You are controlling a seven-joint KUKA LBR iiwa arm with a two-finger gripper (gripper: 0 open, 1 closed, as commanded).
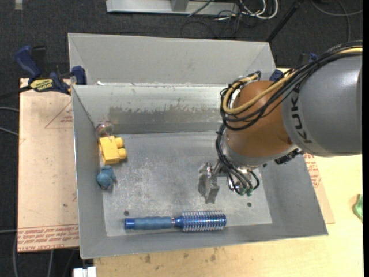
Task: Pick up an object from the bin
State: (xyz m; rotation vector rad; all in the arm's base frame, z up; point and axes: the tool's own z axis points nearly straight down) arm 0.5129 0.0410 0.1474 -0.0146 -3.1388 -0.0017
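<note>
My gripper (209,187) hangs low over the bin floor, right of the middle, with its metal fingers pointing down and nothing visible between them. A blue hairbrush (176,222) with a bristled head lies along the bin's front edge, just below and left of the gripper. A yellow block-shaped toy (112,149) rests against the left wall. Just beneath it sits a small blue lump (105,178).
The arm with its orange cover and cables comes in from the right and hides the bin's right rear part. Bare grey floor stretches between the gripper and the things at the left wall.
</note>
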